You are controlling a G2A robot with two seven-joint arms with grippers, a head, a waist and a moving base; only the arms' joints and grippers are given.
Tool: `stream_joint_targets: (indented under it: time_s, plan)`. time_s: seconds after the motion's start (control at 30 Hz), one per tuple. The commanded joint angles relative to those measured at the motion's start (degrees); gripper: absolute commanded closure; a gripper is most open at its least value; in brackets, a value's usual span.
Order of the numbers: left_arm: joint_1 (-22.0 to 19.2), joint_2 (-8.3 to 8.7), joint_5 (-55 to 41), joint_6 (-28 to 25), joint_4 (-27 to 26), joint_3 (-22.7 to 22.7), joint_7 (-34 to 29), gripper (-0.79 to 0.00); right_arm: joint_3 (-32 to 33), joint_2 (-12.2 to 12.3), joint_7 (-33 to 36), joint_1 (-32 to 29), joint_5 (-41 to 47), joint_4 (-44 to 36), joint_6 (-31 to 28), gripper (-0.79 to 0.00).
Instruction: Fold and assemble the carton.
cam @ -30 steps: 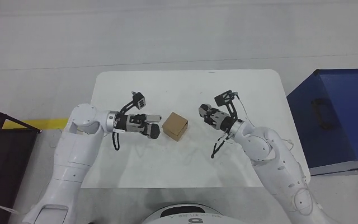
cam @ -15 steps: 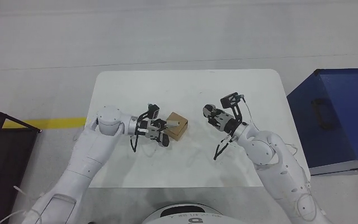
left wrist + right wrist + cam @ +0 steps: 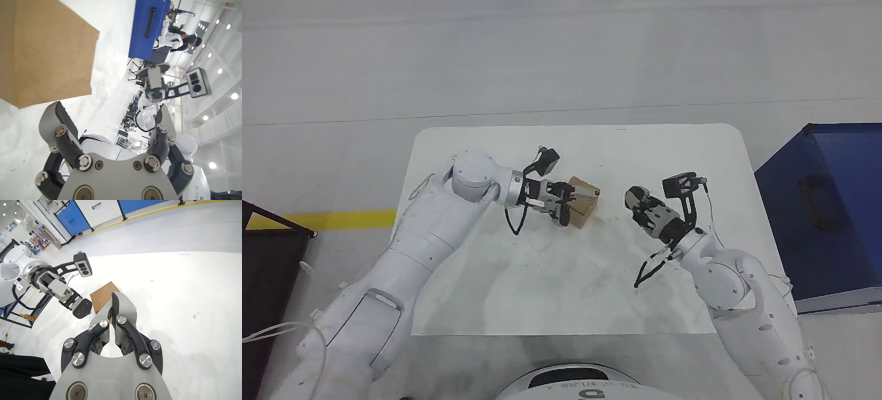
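Observation:
A small closed brown carton [image 3: 585, 199] sits on the white table [image 3: 542, 290], a little behind its middle. My left gripper [image 3: 562, 206] is at the carton's left side, open with nothing between its fingers; in the left wrist view the carton [image 3: 47, 53] lies just beyond the spread fingertips [image 3: 64, 117]. My right gripper [image 3: 639, 203] hovers to the right of the carton with a gap between them, and its fingers [image 3: 114, 306] are shut on nothing. The right wrist view has the carton [image 3: 102, 294] just past them and the left gripper [image 3: 83, 308] beside it.
A large blue bin [image 3: 832, 215] stands off the table's right edge. A black frame [image 3: 262, 250] stands by the left side, near a yellow floor line. The table's front half is bare white surface.
The left arm has swung in and shoved the carton rightward and toward the table's back. The right gripper has drawn back to the right, away from the carton.

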Motion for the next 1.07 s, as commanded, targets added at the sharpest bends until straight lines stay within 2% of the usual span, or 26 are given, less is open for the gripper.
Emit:
stream_joint_targets:
  time_s: [0.0,0.13,0.27,0.3,0.33,0.37,0.43,0.47,0.6,0.77,0.9,1.03]
  plan:
    - [0.03,0.63,-0.75,-4.20,0.27,-2.06,-1.62,-0.785,0.55,0.00,-0.39,-0.18,0.97,-0.25,0.14,0.000]
    - [1.45,3.07,-1.64,-14.25,-3.05,-9.81,-3.19,-0.785,2.95,0.05,-1.91,-0.35,2.15,-1.46,1.81,0.000]
    - [4.97,5.78,-2.56,-22.87,-11.05,-20.11,-1.68,-0.785,5.94,0.05,-4.18,-1.30,2.84,-4.05,4.96,-0.095]
    - [6.02,6.28,-2.72,-24.79,-13.19,-22.47,-0.43,-0.785,6.50,0.02,-4.63,-1.59,3.41,-4.75,5.44,-0.200]
    - [7.04,6.68,-2.75,-26.37,-15.08,-24.46,0.96,-0.785,6.90,-0.02,-4.80,-1.88,4.64,-5.27,5.68,-0.379]
    - [7.87,6.99,-2.16,-27.64,-16.61,-26.04,2.48,-0.785,7.00,-0.05,-4.53,-2.03,6.05,-5.52,5.44,-0.785]
    - [7.87,6.99,-2.16,-27.64,-16.61,-26.04,2.48,-0.785,7.00,-0.05,-4.53,-2.03,6.05,-5.52,5.44,-0.785]
    - [7.89,7.02,-2.23,-27.76,-16.77,-26.19,2.58,-0.784,7.04,-0.05,-4.59,-2.06,6.82,-5.58,5.49,-0.256]
    - [7.87,6.99,-2.15,-27.64,-16.60,-26.04,2.49,-0.784,7.00,-0.05,-4.53,-2.03,6.01,-5.52,5.43,-0.505]
    - [7.86,6.99,-2.16,-27.63,-16.61,-26.04,2.48,-0.785,7.00,-0.05,-4.53,-2.03,6.04,-5.52,5.43,-0.705]
    - [7.87,6.99,-2.16,-27.63,-16.61,-26.04,2.48,-0.785,7.00,-0.05,-4.53,-2.03,6.04,-5.52,5.44,-0.778]
    - [7.87,6.99,-2.16,-27.64,-16.61,-26.04,2.48,-0.785,7.00,-0.05,-4.53,-2.03,6.04,-5.52,5.44,-0.785]
